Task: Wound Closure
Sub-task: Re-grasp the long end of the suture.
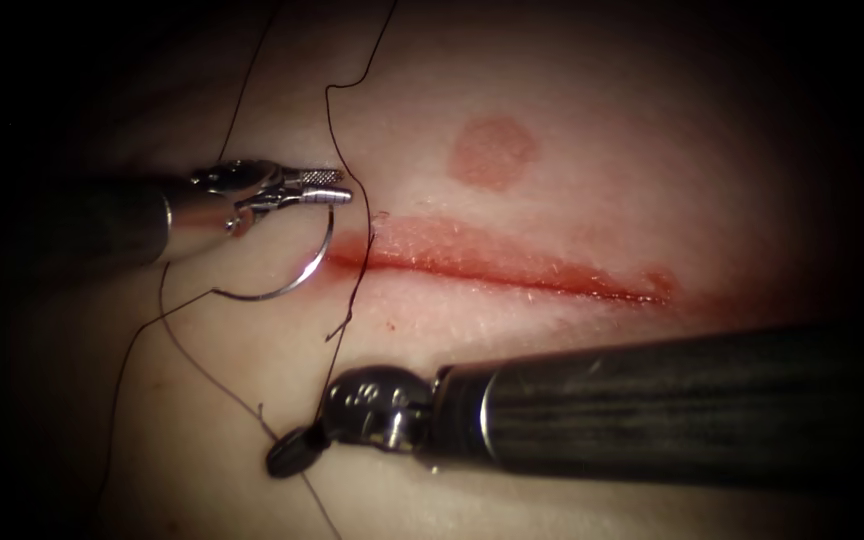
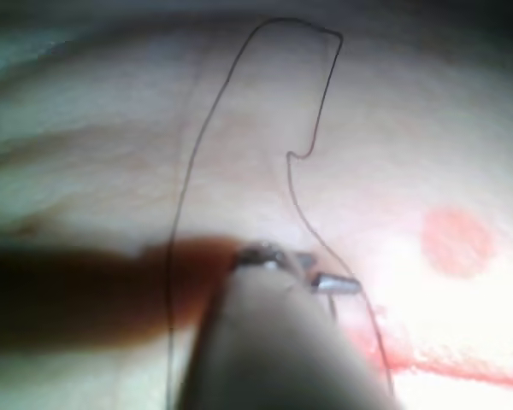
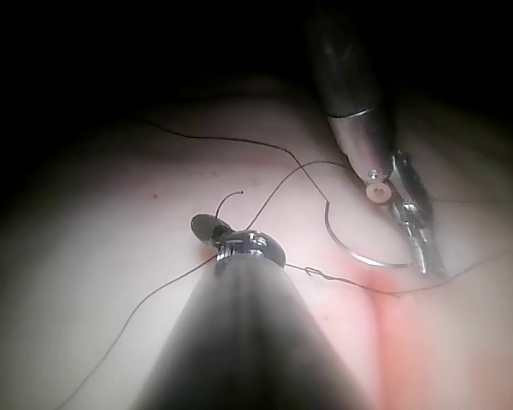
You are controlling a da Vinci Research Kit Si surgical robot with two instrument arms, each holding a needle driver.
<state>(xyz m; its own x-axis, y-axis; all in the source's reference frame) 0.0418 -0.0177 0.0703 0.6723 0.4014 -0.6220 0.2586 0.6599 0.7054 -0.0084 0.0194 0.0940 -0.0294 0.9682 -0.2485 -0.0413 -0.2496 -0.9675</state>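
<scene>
Needle [image 1: 297, 283] beside open left claw [image 1: 337, 187] above tissue [image 1: 652, 180]; right claw [image 1: 287, 455] grasps thread [image 1: 177, 345].

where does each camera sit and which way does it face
Endoscope: above and in front of the red cut in the pale tissue; left tool is open beside the curved steel needle at one end, right tool on the dark thread.
Left wrist: along its shaft toward its tool.
Right wrist: along its shaft toward its tool.
Shared: needle, thread.

The tissue [image 1: 572, 200] is lit at the centre of the endoscope view, and its edges are darkened. Glare is thrown off the left tool [image 1: 327, 187]. The right shaft [image 3: 231, 342] is blurred close up.
</scene>
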